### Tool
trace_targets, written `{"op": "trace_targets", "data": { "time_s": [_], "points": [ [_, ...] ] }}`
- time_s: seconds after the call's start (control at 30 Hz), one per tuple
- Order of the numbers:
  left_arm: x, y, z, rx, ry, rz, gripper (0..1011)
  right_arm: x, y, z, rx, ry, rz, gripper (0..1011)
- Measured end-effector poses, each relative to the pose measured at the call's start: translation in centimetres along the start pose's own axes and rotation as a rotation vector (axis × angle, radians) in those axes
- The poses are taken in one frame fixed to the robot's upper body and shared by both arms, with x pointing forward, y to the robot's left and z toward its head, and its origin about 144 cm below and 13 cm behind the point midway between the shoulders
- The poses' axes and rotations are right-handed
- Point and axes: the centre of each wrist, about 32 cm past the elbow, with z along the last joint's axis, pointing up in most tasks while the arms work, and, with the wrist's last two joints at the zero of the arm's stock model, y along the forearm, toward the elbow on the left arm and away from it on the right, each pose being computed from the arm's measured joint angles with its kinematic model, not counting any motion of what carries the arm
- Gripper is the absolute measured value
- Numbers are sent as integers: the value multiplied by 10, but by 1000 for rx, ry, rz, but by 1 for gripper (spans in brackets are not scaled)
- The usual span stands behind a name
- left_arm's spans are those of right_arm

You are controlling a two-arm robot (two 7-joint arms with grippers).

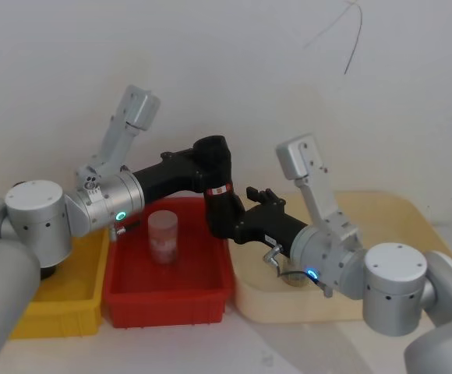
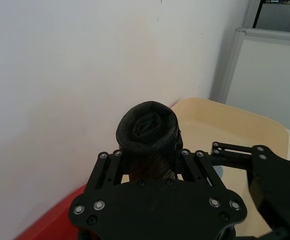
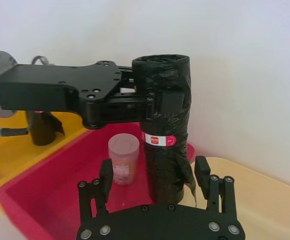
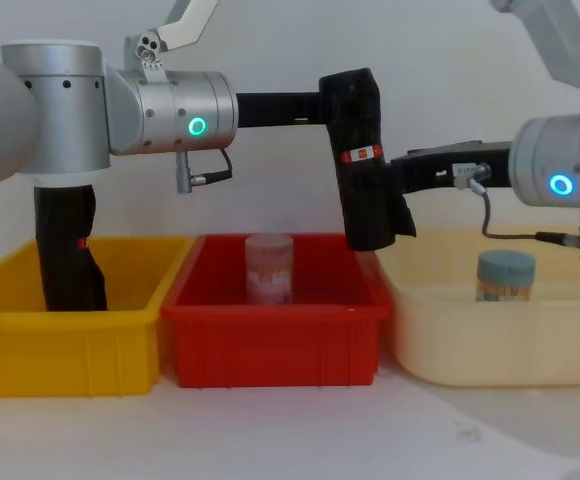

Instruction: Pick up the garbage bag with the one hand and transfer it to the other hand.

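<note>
The garbage bag [image 4: 362, 160], a black rolled bundle with a red-and-white label band, hangs upright above the right end of the red bin [image 4: 270, 330]. My left gripper [image 4: 320, 108], on the green-ringed arm, is shut on the bag's upper part; in the left wrist view the roll's top [image 2: 147, 127] stands up between its fingers. My right gripper [image 3: 153, 172], on the blue-ringed arm, is open. Its fingers [image 3: 106, 172] point from the right at the bag's lower part, below the label, still short of it. In the head view the bag [image 1: 218, 187] sits between both grippers.
A translucent jar [image 4: 269, 268] stands in the red bin to the left of the bag. The yellow bin [image 4: 70, 350] on the left holds another black bundle [image 4: 67, 250]. On the right, the cream tray [image 4: 490, 340] holds a blue-lidded jar [image 4: 505, 275]. A white wall is close behind.
</note>
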Motion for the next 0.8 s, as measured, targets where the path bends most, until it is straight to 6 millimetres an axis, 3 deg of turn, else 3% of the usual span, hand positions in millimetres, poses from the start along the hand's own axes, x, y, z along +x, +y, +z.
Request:
{"op": "trace_targets", "data": {
  "time_s": [0.8],
  "points": [
    [0,0,0,0,0,0,435,-5,38,-5,-33,-28,-92,1001]
  ]
}}
